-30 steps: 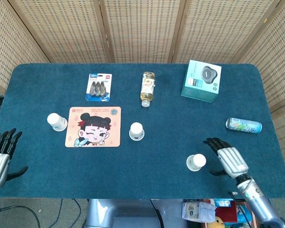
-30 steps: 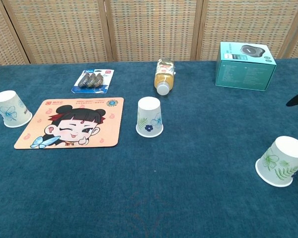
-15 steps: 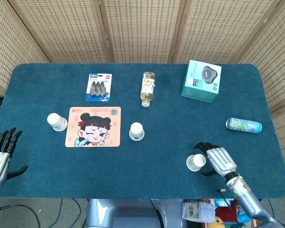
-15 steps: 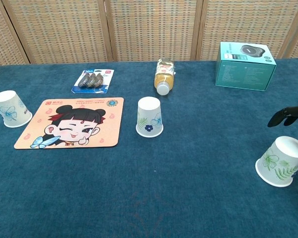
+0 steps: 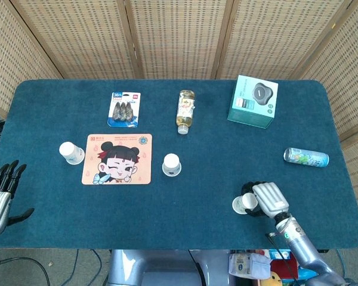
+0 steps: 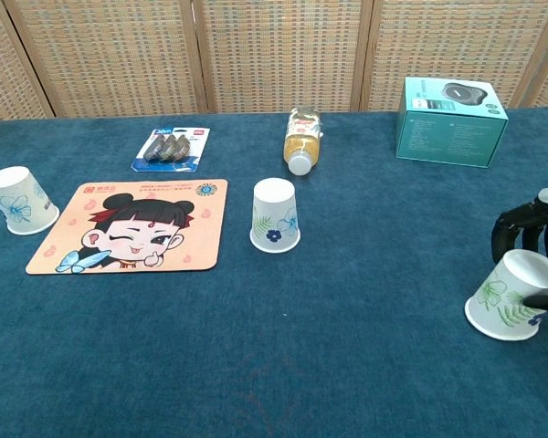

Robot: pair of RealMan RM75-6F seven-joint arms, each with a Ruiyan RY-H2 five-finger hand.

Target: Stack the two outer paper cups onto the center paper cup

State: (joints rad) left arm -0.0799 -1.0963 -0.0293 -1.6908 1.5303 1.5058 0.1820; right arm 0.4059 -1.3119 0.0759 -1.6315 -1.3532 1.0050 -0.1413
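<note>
Right paper cup (image 6: 510,305) upright at desk (image 5: 215,179) near edge; our right hand (image 5: 264,199) curling around it. Left hand (image 5: 0,190) spread, idling. Center cup (image 5: 171,164), left cup (image 5: 70,152) awaiting; nothing stacked yet.

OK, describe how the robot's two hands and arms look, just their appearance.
Both hands have a ribbed, silver-grey metal back and black fingers. The right hand sits on a slim silver-grey forearm with a dark wrist band and a small green mark. The left hand shows the same silver back and black fingers at the table's edge; its arm is out of view.
</note>
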